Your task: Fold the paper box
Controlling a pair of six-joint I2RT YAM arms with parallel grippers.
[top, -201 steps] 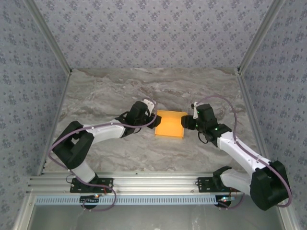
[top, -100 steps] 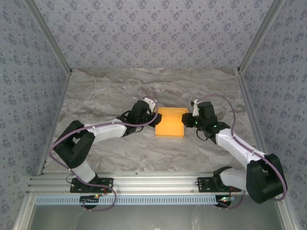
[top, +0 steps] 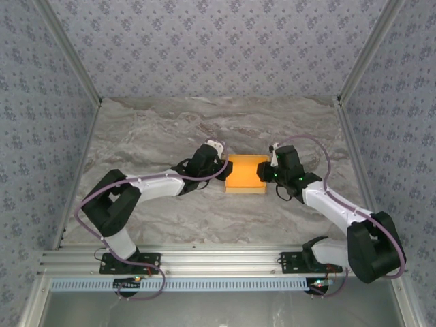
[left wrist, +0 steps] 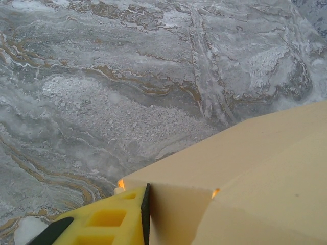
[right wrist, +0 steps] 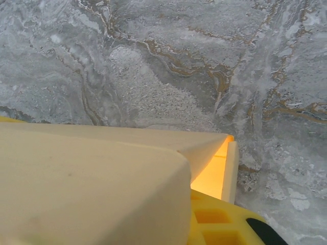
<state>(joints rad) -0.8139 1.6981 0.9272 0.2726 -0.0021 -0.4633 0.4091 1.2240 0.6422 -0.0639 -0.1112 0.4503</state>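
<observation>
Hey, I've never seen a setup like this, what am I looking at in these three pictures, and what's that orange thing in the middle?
These are two robot arms bolted at the near edge of a marble-patterned table. The wide picture comes from a fixed camera above and behind them, so the left arm is on the left. The two close-ups come from cameras on the wrists; the yellow block at the bottom of each is a finger of that arm's gripper. The orange thing is the paper box, thin card with walls folded up; up close its outside looks cream. The left gripper is at its left end and the right gripper at its right end, each apparently pinching a side wall.
</observation>
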